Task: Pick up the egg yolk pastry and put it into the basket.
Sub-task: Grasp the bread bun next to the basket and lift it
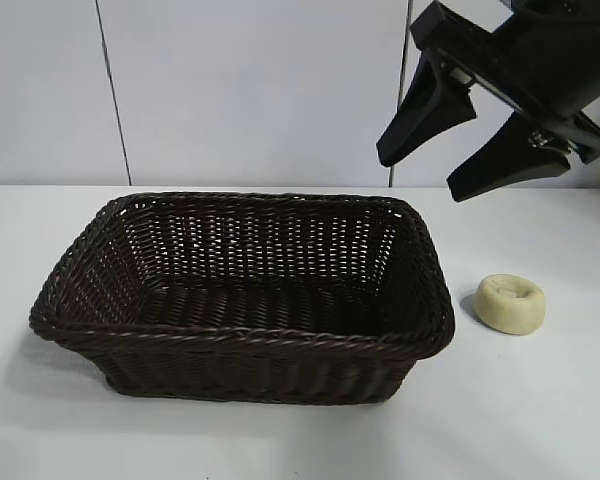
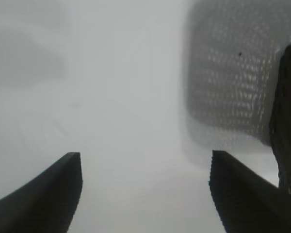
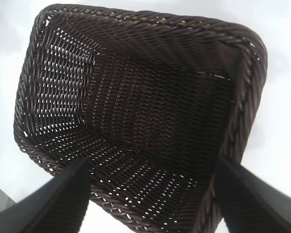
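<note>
Two grippers show here, and neither holds anything. Up in the air, the right gripper (image 1: 430,170) hangs with its black fingers (image 1: 425,110) spread apart and slanting downward, nothing between them. Below it and slightly toward the camera, the egg yolk pastry (image 1: 510,303) sits on the white table (image 1: 540,420), a small pale round bun with a dimpled top, well apart from the fingertips. Below the gripper on the other side stands the basket (image 1: 242,345), dark brown wicker with a braided rim, its near corner just beside the pastry but not touching it; nothing lies inside. From the right wrist, the basket (image 3: 136,121) fills most of the view, with the two spread fingers (image 3: 63,204) framing its near rim. Only the left wrist view shows the left gripper's fingers, likewise parted and holding nothing, above bare white table (image 2: 126,97). Ahead of that gripper and off to one side, a dark woven edge of the basket (image 2: 288,121) appears, with its patterned shadow on the surface beside it.
</note>
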Robot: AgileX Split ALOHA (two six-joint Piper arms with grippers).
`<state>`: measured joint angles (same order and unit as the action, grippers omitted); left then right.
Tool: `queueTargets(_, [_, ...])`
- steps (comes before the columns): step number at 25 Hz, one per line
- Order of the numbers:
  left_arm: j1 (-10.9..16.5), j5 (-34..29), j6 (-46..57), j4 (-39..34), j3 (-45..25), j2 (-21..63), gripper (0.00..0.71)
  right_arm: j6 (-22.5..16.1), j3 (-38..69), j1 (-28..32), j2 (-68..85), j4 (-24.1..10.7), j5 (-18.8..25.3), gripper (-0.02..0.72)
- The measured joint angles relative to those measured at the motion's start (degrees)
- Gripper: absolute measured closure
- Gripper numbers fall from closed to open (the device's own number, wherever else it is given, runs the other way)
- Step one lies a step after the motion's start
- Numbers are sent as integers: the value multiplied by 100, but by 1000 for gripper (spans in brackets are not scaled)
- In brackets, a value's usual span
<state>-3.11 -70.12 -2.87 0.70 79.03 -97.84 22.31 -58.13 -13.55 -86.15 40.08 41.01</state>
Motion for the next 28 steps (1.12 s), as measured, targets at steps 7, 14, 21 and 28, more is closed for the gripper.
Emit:
queueTargets(7, [0,108,-6,0,-1653,1796,175,0,0,0,0,0,0,185])
queueTargets(14, [0,344,-6,0,-3383,3924,175,0,0,0,0,0,0,185])
queueTargets(21, [0,476,-6,0,-4833,6343,175,0,0,0,0,0,0,185])
queueTargets(28, [0,603,0,361,-5124,8174,175,0,0,0,0,0,13,185])
